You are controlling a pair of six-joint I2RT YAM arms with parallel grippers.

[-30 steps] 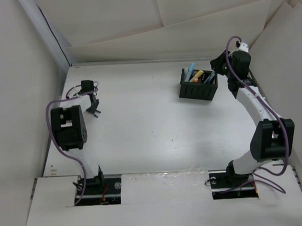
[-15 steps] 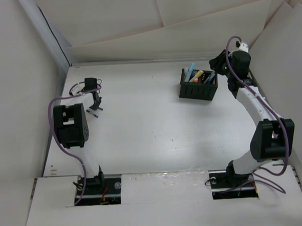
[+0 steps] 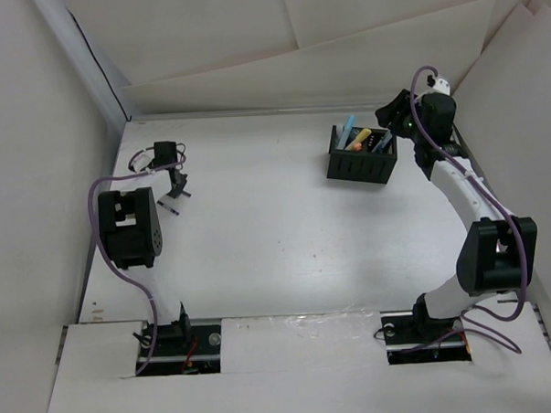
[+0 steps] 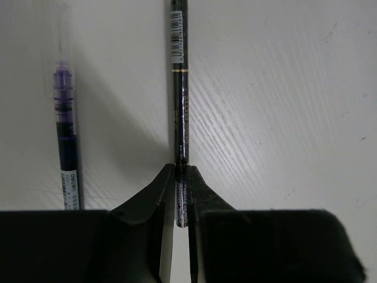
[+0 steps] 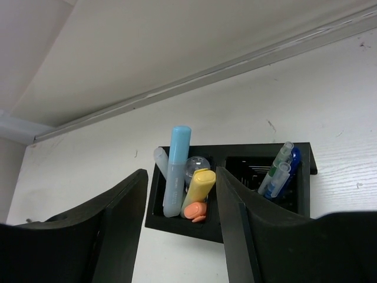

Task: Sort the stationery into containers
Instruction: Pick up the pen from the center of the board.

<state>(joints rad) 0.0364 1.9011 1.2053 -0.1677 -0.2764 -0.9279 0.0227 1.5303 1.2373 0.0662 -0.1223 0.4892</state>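
Observation:
My left gripper [image 3: 176, 198] is at the far left of the table, its jaws shut on the end of a thin dark pen [image 4: 179, 100] that lies along the white surface. A purple pen [image 4: 66, 138] lies parallel to it on the left, apart from it. The black two-compartment organizer [image 3: 362, 157] stands at the back right. Its left compartment holds a light blue marker [image 5: 177, 168], a yellow highlighter [image 5: 198, 186] and an orange piece [image 5: 195, 210]; its right compartment holds blue and clear pens [image 5: 279, 172]. My right gripper [image 5: 181, 172] is open and empty, just right of and above the organizer [image 5: 259, 148].
White walls enclose the table; the back wall's edge [image 5: 235, 68] runs close behind the organizer. The left arm's elbow [image 3: 126, 229] and purple cable [image 3: 109, 259] sit near the left wall. The right arm [image 3: 457, 185] curves along the right wall.
The left arm has shifted a little, its gripper moving slightly right onto the pens. The right gripper has opened wider near the organizer.

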